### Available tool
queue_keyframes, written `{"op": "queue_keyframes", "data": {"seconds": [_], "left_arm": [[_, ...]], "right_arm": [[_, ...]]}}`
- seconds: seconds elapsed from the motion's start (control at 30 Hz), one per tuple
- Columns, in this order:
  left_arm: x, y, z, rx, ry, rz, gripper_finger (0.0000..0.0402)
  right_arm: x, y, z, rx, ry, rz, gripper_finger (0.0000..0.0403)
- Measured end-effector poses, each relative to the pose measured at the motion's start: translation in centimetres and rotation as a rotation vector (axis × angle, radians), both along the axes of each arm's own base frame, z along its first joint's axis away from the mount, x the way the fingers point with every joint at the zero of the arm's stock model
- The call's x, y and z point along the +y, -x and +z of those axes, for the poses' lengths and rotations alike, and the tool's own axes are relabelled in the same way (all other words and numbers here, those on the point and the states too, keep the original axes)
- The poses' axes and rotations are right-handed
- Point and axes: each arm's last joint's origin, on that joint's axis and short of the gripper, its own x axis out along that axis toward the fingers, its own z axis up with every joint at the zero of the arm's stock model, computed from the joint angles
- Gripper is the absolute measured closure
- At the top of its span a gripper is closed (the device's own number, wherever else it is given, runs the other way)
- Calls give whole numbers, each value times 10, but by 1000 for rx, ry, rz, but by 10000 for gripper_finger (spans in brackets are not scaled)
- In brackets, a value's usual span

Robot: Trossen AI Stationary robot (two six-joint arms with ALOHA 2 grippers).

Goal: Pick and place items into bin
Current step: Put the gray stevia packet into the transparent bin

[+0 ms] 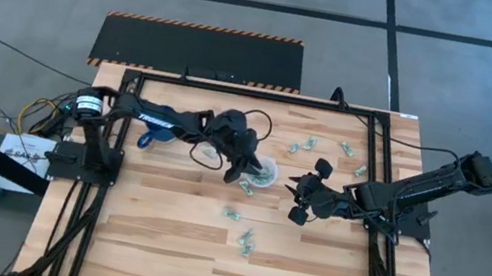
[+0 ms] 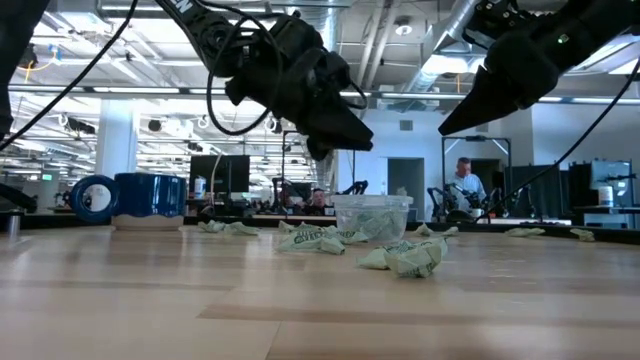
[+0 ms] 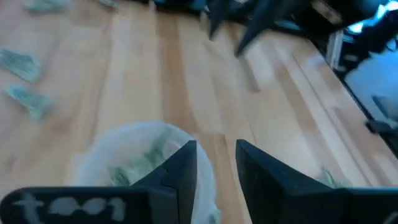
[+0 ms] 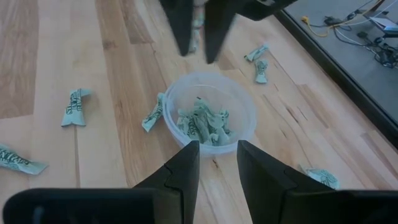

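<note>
Cup [image 1: 263, 173] upright near table [image 1: 166, 246] centre, several wrappers [image 4: 202, 121] already inside. More wrappers loose on wood: two just in front of cup in low view [image 2: 405, 257], a few at far right side [image 1: 308, 145], a couple nearer front edge [image 1: 246, 243].

L gripper [image 1: 242, 171] above cup, at its left rim; fingers [image 3: 180, 171] narrowly apart, nothing between them, tips pointing down over cup mouth. In low view, hangs clear above rim [image 2: 340, 135], not touching.

R gripper [image 1: 298, 200] just right of cup, raised off table [image 2: 470, 115]; fingers [image 4: 186, 165] apart w/ small gap, empty, cup seen beyond them.

Blue mug [image 2: 130, 196] at far left of table, well apart from cup. Person [image 2: 462, 190] in room behind.
</note>
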Motion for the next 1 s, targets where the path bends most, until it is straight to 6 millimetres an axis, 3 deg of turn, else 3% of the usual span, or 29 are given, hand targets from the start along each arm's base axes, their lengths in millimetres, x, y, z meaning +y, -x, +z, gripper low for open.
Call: {"op": "queue_keyframes", "data": {"seconds": [0.23,0.37,0.57,0.67,0.8,1.0], "left_arm": [[-26,16,-4,224,-81,-27,301],[-58,19,-9,311,-144,-68,301],[-119,21,-10,312,-257,-152,301],[-139,24,-12,323,-305,-144,301],[-149,26,-15,340,-337,-103,301],[-147,25,-15,335,-366,-63,300]], "right_arm": [[0,0,0,2,0,0,301],[0,0,0,1,0,0,301],[0,0,0,-6,-13,-10,301],[0,0,0,-6,-14,-10,301],[0,0,0,-9,-17,-12,301],[0,0,0,-11,-21,-14,301]]}}
